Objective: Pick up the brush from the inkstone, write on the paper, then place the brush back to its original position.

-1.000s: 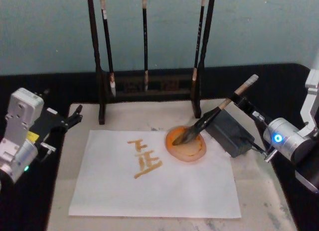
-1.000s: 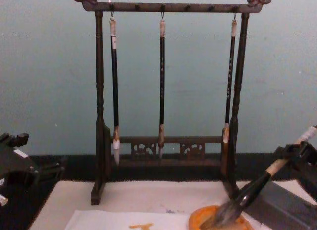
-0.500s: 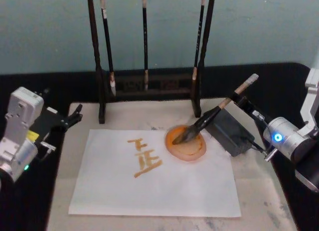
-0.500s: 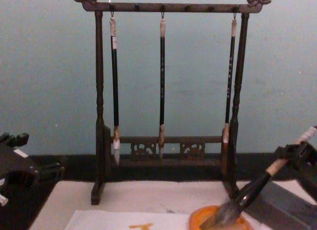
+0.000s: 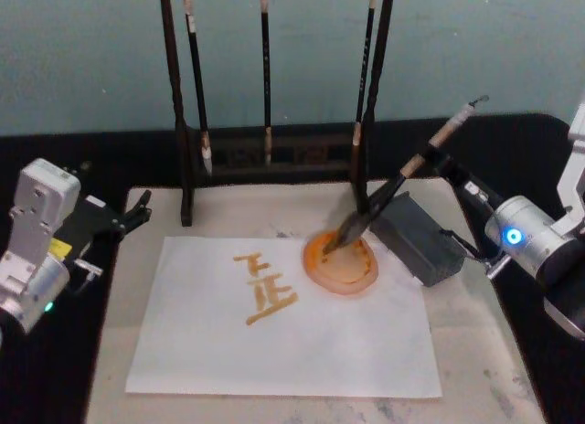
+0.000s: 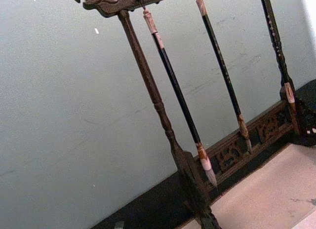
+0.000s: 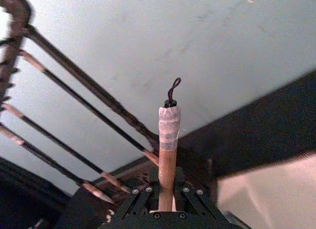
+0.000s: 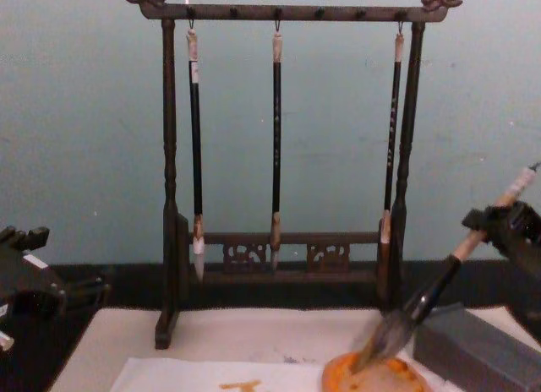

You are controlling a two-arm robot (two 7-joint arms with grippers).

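Steeper than a second ago, the brush has swung up off the grey block. Its bristles still dip into the inkstone on the paper, probably to reload. The left arm is parked beside the desk. In the right wrist view, the right jaws clamp the handle high, likely for control. In the chest view, the bristle tip sits in the dish.

Plain pale blue-green wall rises behind a black tabletop.

The grey-bristled brush leans, tip in the round orange inkstone, tan handle rising toward two o'clock. The inkstone sits at the one-o'clock corner of the white paper.
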